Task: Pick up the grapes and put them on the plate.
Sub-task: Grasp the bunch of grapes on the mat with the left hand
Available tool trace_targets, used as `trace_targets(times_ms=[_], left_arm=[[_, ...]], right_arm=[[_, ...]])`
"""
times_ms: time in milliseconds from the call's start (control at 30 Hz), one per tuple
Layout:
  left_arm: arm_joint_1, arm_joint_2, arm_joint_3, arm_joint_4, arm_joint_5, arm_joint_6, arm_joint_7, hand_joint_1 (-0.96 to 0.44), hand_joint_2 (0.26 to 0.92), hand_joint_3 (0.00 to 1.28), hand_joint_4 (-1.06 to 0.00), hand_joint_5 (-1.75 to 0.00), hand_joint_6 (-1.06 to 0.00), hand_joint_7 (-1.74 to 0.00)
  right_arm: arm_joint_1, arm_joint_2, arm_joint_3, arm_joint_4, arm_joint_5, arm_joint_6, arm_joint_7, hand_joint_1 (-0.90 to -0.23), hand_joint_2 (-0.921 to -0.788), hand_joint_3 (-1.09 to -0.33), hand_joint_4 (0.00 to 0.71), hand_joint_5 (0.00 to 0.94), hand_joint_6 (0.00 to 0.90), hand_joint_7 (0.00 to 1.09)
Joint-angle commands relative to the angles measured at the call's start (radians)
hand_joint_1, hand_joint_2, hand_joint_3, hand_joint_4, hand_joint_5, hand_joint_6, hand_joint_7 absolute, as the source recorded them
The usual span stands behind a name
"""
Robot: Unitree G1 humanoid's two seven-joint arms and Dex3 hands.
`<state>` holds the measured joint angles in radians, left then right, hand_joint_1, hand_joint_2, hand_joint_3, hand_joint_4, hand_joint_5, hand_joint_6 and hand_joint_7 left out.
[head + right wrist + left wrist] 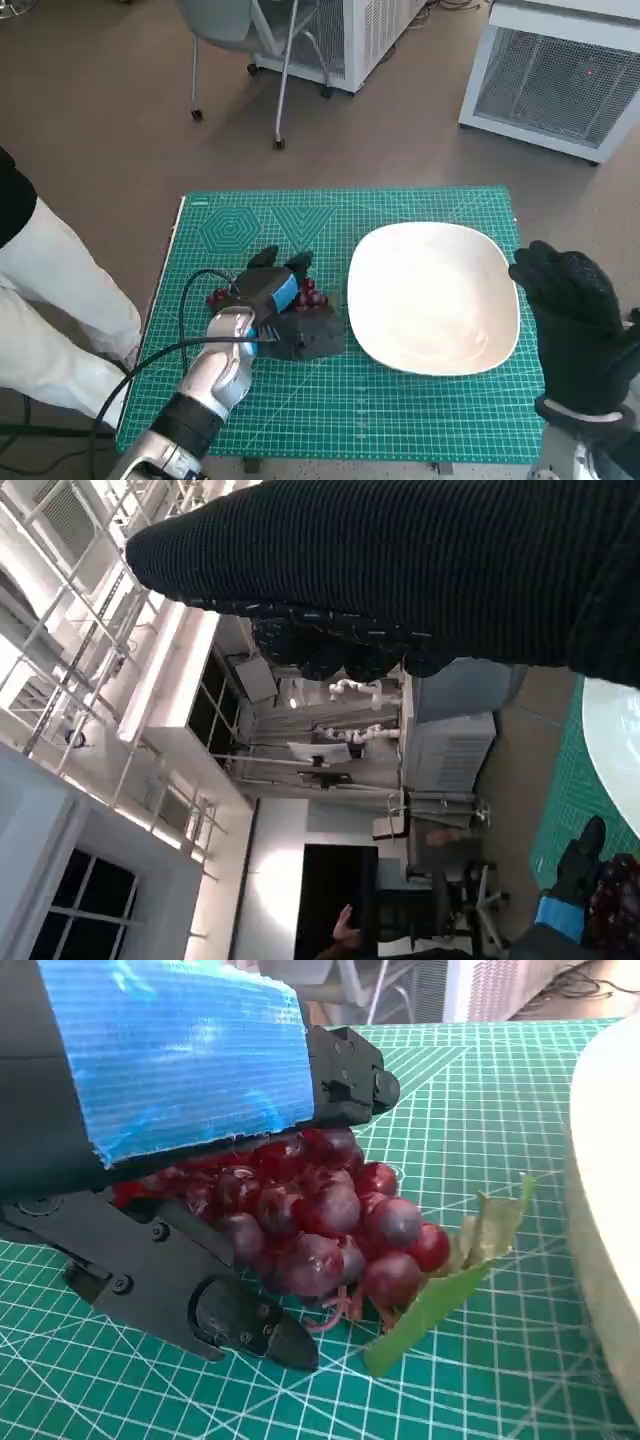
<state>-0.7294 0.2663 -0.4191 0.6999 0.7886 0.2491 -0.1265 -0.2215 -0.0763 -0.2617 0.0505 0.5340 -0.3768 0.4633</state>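
A bunch of dark red grapes [320,1225] with a green leaf [450,1280] lies on the green cutting mat [300,400], left of the white plate [432,297]. My left hand [268,300] sits over the bunch, and its black fingers [350,1070] are open astride the grapes. In the head view only a few grapes [312,293] show past the hand. The bunch still touches the mat. My right hand [575,320], in its black glove, hovers off the plate's right edge and holds nothing.
The mat covers a small table. A person's pale-trousered legs [50,310] stand close at the left. A chair [240,60] and white cabinets [550,80] stand on the floor beyond the table.
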Motion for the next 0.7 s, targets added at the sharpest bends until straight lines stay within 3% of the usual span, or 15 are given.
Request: trace_targets(times_ms=[33,233,400,533,567,633,700], left_arm=[[-0.032,-0.011,-0.014,0.051,-0.011,-0.007,0.028,-0.24,0.773,0.01,-0.08,-0.02,-0.24,-0.01],[-0.064,-0.024,-0.031,0.129,-0.017,-0.026,0.066,-0.22,0.797,0.01,-0.17,-0.02,-0.31,-0.02],[-0.084,-0.032,-0.039,0.186,-0.023,-0.052,0.102,-0.19,0.824,0.01,-0.30,-0.04,-0.42,-0.04],[-0.093,-0.032,-0.041,0.222,-0.031,-0.087,0.143,-0.08,0.856,0.02,-0.46,-0.07,-0.53,-0.07],[-0.095,-0.032,-0.041,0.233,-0.033,-0.097,0.155,-0.03,0.868,0.03,-0.50,-0.20,-0.57,-0.08],[-0.096,-0.031,-0.042,0.249,-0.035,-0.115,0.183,0.10,0.892,0.09,-0.54,-0.61,-0.63,-0.16],[-0.095,-0.029,-0.044,0.258,-0.034,-0.130,0.210,0.13,0.908,0.15,-0.52,-1.03,-0.61,-0.53]], right_arm=[[0.011,0.004,-0.001,0.018,-0.001,0.002,0.000,-0.380,-0.921,-0.496,0.529,0.514,0.304,0.83],[0.010,0.003,0.000,0.019,0.000,0.003,0.001,-0.380,-0.921,-0.496,0.530,0.513,0.305,0.82],[0.013,0.003,0.002,0.013,-0.003,0.003,-0.001,-0.380,-0.921,-0.497,0.530,0.512,0.305,0.82],[0.013,0.001,0.000,0.012,-0.001,0.005,0.001,-0.380,-0.921,-0.498,0.529,0.512,0.304,0.83],[0.013,0.000,0.000,0.012,-0.001,0.005,0.001,-0.380,-0.921,-0.499,0.529,0.512,0.304,0.83],[0.013,-0.001,0.000,0.011,0.000,0.006,0.001,-0.380,-0.921,-0.499,0.529,0.513,0.303,0.83],[0.014,-0.002,-0.001,0.010,0.002,0.006,0.003,-0.380,-0.921,-0.499,0.529,0.513,0.303,0.83]])
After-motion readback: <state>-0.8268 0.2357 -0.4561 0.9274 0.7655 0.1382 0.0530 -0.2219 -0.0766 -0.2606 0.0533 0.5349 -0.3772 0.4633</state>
